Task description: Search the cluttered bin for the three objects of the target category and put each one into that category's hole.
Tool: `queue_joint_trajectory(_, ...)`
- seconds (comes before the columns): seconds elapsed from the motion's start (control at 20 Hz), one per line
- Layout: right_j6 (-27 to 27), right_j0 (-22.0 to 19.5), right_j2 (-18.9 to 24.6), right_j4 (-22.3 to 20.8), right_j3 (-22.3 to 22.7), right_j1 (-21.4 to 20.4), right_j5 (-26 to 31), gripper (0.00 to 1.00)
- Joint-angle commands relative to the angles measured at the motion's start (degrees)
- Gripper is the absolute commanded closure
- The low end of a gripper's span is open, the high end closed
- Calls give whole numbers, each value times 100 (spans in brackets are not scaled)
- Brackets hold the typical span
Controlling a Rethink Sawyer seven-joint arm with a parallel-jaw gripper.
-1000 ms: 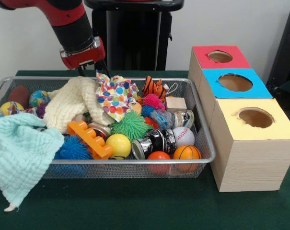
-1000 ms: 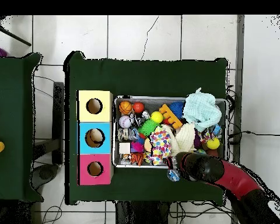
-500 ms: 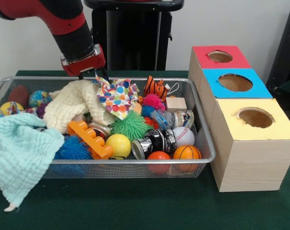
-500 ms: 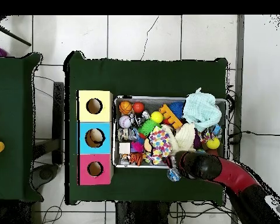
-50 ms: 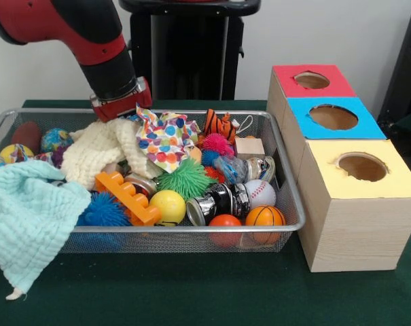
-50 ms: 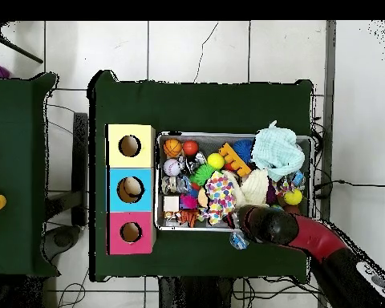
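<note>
A wire bin (image 5: 291,201) holds a jumble of toys. My gripper (image 5: 126,114) sits low at the bin's far edge, between a cream cloth (image 5: 100,146) and a polka-dot cloth (image 5: 166,136), and its tips are hidden behind them. Near the front lie a baseball (image 5: 261,192), a basketball (image 5: 265,217), an orange ball (image 5: 225,221) and a yellow ball (image 5: 168,205). A green spiky ball (image 5: 186,178), a shiny can (image 5: 219,200) and an orange block (image 5: 127,197) lie mid-bin. In the overhead view the gripper (image 6: 244,218) is at the bin's (image 6: 159,180) lower rim.
A mint cloth (image 5: 25,217) hangs over the bin's front left corner. Three boxes with round holes stand to the right: red (image 5: 310,81), blue (image 5: 334,117), yellow (image 5: 361,170). A tiger toy (image 5: 220,124) and a wooden cube (image 5: 249,147) lie at the far side.
The arm has come down and a little toward the bin's middle, so the gripper now dips behind the cream and polka-dot cloths. Nothing in the bin but these two cloths has visibly shifted.
</note>
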Motion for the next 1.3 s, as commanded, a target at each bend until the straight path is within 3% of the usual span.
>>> queue_joint_trajectory(0.05,118,112,-33,-440,-326,36,-139,0)
queue_joint_trajectory(0.3,40,143,64,-268,-49,-753,280,0)
queue_joint_trajectory(0.6,-40,212,31,-160,59,-1258,677,0)
queue_joint_trajectory(0.9,93,141,-169,-295,152,-912,491,0)
queue_joint_trajectory(1.3,68,139,-160,-271,289,-997,508,0)
